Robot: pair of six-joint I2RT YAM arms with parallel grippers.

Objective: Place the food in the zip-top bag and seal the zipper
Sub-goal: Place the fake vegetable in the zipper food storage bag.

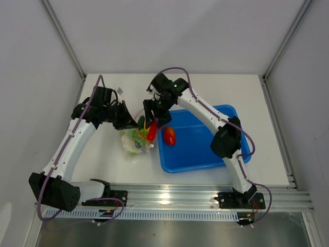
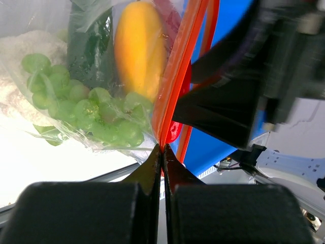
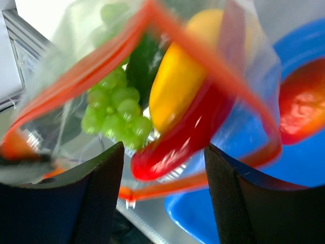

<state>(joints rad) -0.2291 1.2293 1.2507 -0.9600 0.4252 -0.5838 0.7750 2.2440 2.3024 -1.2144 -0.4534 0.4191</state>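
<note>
Left gripper (image 2: 163, 148) and right gripper (image 3: 163, 148): meet over the mouth of the zip-top bag (image 1: 132, 146), near table centre.

Edges and room: bag's side just beside the rim of the blue tray (image 1: 205, 157) at 3 o'clock. Both grippers crowd in at 11 and 1 o'clock. White table (image 1: 103, 164) runs on at 9 o'clock to the wall and at 6 o'clock to the rail. Red tomato (image 1: 169, 136) in the tray, at 3 o'clock of the bag.

Left: pinches one end of the zipper (image 2: 176, 76), fingertips pressed flat on the orange-red strip.

Right: stands wide open astride the mouth, holding nothing. Red chili (image 3: 193, 129) between the pads; contact cannot be told.

Bag's long axis: 7 to 1 o'clock in the top view, mouth toward 1. Inside: yellow squash (image 3: 175, 81), green grapes (image 3: 119, 107), dark cucumber (image 2: 89, 46). Chili alongside the squash at the mouth, running 7 to 1 o'clock in the right wrist view.
</note>
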